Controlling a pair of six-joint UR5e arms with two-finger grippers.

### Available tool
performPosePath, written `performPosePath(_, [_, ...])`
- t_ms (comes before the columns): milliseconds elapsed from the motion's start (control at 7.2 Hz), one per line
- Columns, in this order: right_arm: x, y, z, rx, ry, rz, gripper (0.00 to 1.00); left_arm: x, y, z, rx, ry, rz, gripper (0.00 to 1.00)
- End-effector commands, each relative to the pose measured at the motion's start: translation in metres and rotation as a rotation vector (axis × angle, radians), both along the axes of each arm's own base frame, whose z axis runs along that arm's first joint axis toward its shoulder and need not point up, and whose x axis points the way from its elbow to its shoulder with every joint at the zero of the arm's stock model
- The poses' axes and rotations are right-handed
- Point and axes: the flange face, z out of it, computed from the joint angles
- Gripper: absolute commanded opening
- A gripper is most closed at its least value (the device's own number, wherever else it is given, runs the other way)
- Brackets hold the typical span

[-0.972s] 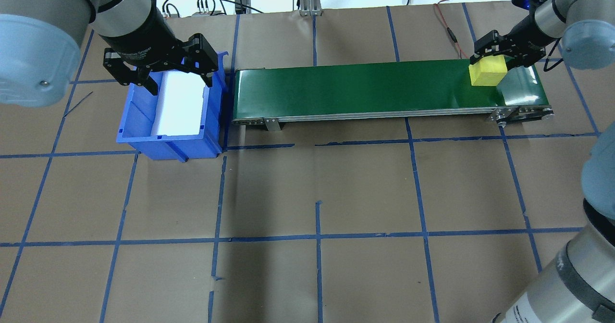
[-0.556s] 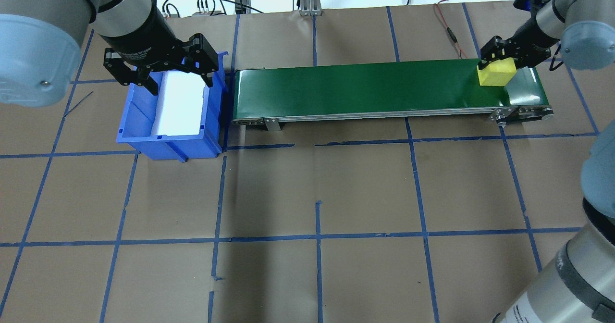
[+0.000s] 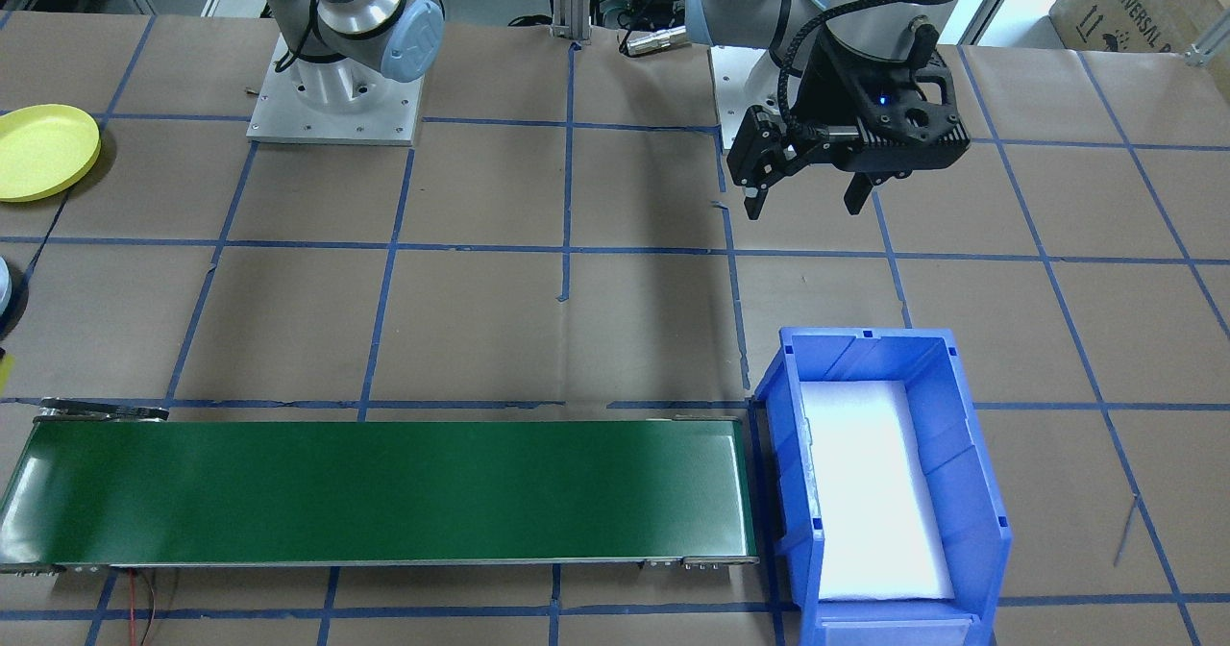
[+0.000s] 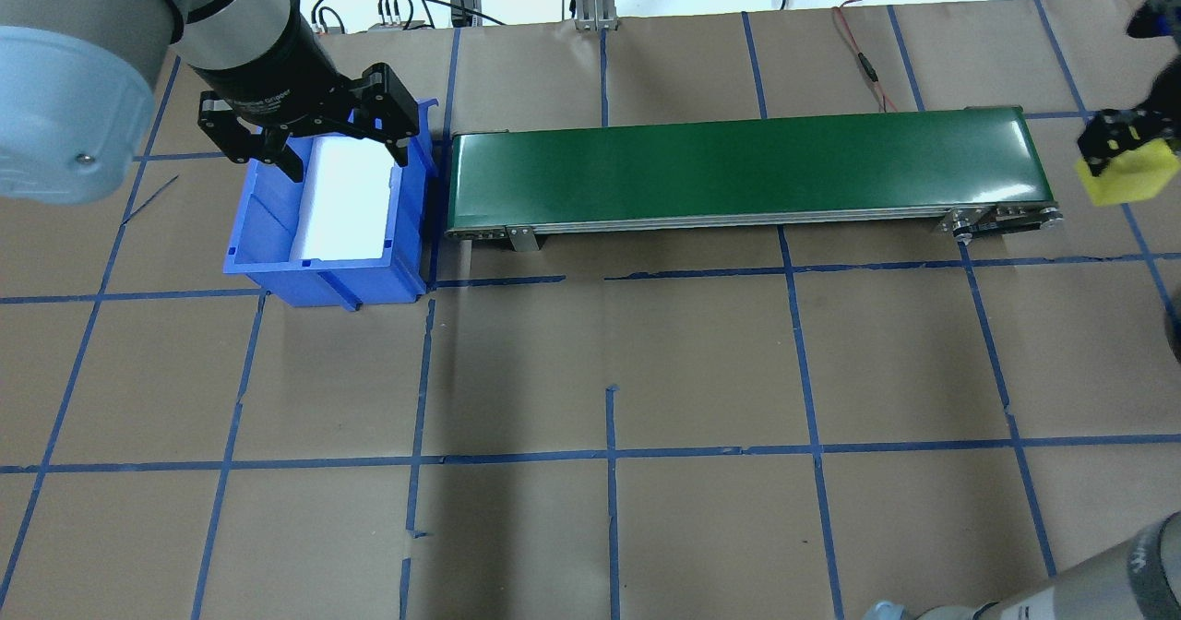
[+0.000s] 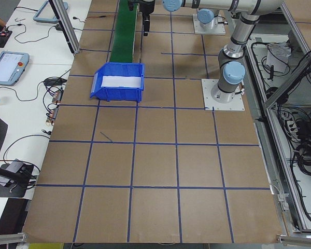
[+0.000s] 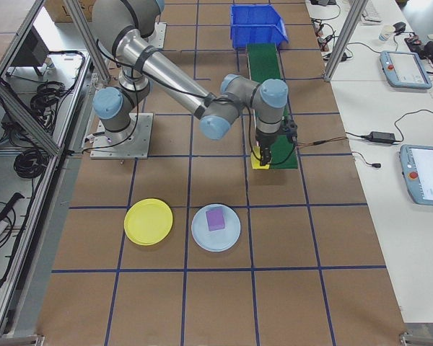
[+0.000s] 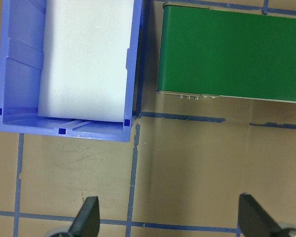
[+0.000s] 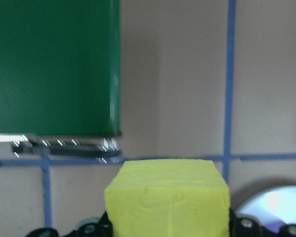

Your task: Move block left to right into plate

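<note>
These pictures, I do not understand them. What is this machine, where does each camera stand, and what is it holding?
Two robot arms work at a paper-covered table. Four cameras are fixed around the table; two sit on the wrists. The right gripper holds a yellow foam block just past the end of the green conveyor belt. The left gripper hangs open above the table beside a blue plastic bin. The side view shows the round yellow plastic plate beside a pale blue plate holding a purple block.
</note>
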Motion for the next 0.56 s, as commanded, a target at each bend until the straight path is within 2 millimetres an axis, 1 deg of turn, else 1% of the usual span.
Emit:
performPosePath(0, [-0.078,0.136,0.003,0.039,-0.013,-0.015,0.41,0.000,0.000,0.000,0.000,0.000,0.000,1.00])
performPosePath(139, [-0.117,0.198,-0.018,0.066,-0.058,-0.107,0.41,0.000,0.000,0.000,0.000,0.000,0.000,1.00])
performPosePath(278, [-0.148,0.254,-0.040,0.091,-0.104,-0.176,0.41,0.000,0.000,0.000,0.000,0.000,0.000,1.00])
performPosePath(417, [-0.167,0.298,-0.053,0.109,-0.134,-0.255,0.43,0.000,0.000,0.000,0.000,0.000,0.000,1.00])
